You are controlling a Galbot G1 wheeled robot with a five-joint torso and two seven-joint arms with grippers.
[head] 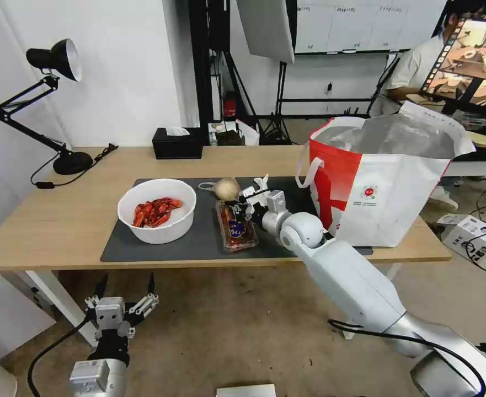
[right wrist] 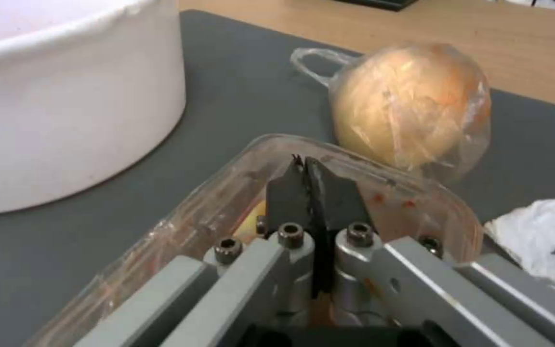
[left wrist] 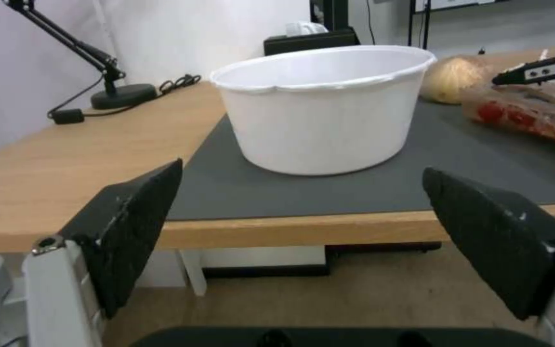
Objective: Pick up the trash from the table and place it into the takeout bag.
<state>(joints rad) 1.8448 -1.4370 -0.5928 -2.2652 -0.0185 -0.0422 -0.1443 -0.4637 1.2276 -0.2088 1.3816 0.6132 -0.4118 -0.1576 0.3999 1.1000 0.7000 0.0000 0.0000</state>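
On the table (head: 60, 220), a dark grey mat (head: 198, 242) carries the trash. A white bowl (head: 160, 231) (left wrist: 323, 120) (right wrist: 65, 96) of red crayfish shells stands at the mat's left. Beside it lies a clear plastic tray (head: 237, 234) (left wrist: 528, 115) (right wrist: 226, 193), with a plastic-wrapped beige ball (head: 227, 188) (left wrist: 454, 79) (right wrist: 412, 106) and crumpled white tissue (right wrist: 541, 236) just beyond. My right gripper (head: 243, 208) (right wrist: 303, 164) is shut over the tray's far end, the rim free beyond its fingertips. The left gripper (head: 126, 284) hangs open just in front of the table's front edge, facing the bowl. The takeout bag (head: 386, 204) stands open at the right.
A black tissue box (head: 177, 143) sits at the table's back edge and a black desk lamp (head: 60, 110) (left wrist: 98, 72) at the back left, its cable trailing over the wood. A cardboard box (head: 474, 234) lies on the floor right of the table.
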